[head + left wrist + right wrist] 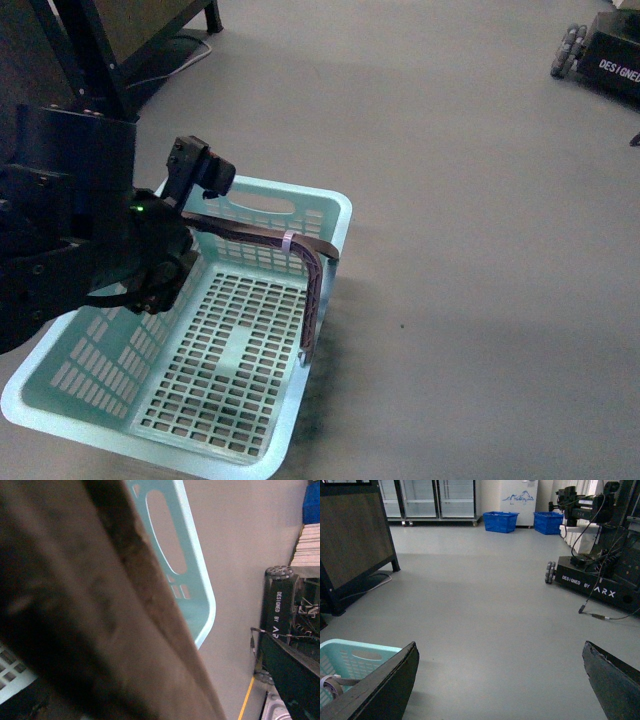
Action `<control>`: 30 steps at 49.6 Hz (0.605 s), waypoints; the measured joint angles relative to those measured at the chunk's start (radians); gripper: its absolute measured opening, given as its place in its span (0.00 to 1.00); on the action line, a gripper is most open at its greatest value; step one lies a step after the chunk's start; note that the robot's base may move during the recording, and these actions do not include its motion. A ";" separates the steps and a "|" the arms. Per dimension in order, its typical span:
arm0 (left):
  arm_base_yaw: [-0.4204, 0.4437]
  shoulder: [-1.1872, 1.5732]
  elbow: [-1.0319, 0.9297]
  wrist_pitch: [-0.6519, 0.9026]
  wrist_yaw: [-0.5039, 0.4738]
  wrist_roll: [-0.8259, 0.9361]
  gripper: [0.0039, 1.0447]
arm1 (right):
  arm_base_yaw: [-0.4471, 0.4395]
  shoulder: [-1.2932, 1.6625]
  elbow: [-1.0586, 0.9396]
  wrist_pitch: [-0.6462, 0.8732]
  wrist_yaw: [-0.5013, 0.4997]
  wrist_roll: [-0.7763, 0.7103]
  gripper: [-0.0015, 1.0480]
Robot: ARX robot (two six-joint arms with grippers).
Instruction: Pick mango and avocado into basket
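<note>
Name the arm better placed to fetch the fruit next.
Right. The left claw is open, but it is at the handle of the basket. The right claw is open and empty over the floor. No mango or avocado shows in any view.

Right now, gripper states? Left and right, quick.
Left gripper: open at the basket handle, its fingers spread.
Right gripper: open, holding nothing.

A blurred brown band (100,620), probably the handle, sits so close to the lens that it hides most of the aqua basket (200,600). Only a rim corner with an oval grip slot shows. On the grey floor (235,540), well apart from it, stands a black wheeled base (280,605) lettered "DESIGNED BY".
</note>
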 joint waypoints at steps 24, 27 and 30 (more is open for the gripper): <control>0.025 0.203 0.151 0.424 0.082 -0.111 0.26 | 0.000 0.000 0.000 0.000 0.000 0.000 0.93; 0.037 0.193 0.133 0.466 0.099 -0.175 0.17 | 0.000 0.000 0.000 0.000 0.000 0.000 0.93; 0.038 0.134 0.080 0.467 0.100 -0.208 0.12 | 0.000 0.000 0.000 0.000 0.000 0.000 0.93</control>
